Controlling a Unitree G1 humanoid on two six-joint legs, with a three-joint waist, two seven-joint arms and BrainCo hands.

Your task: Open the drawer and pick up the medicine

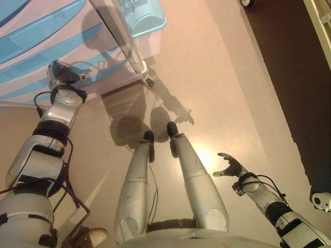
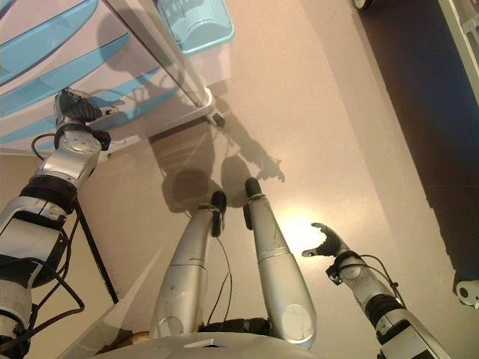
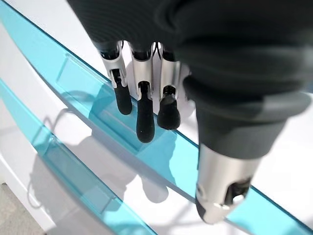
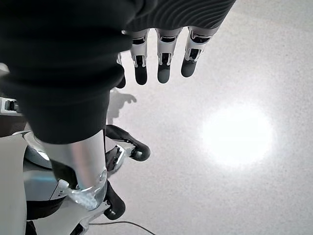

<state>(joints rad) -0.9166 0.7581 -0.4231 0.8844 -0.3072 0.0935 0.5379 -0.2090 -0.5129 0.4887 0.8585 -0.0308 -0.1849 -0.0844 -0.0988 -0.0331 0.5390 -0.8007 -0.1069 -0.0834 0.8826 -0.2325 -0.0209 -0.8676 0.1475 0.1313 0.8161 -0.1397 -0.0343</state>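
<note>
A white cart of drawers [image 1: 31, 67] with pale blue see-through handle strips [image 3: 88, 93] stands at the upper left. All the drawers I can see are shut. My left hand [image 1: 62, 75] is up against the cart's front. In the left wrist view its fingers [image 3: 144, 122] are relaxed and point at one blue handle strip, close to it, curled round nothing. My right hand [image 1: 230, 166] hangs open and empty over the floor at the lower right, as its wrist view [image 4: 161, 54] also shows. No medicine is in view.
A pale blue tub [image 1: 147, 18] sits at the cart's right end, above a caster wheel [image 1: 149, 81]. A dark floor strip [image 1: 289, 62] runs down the right side, with a white object [image 1: 320, 199] on it. A person's brown shoe [image 1: 90, 237] is at the lower left.
</note>
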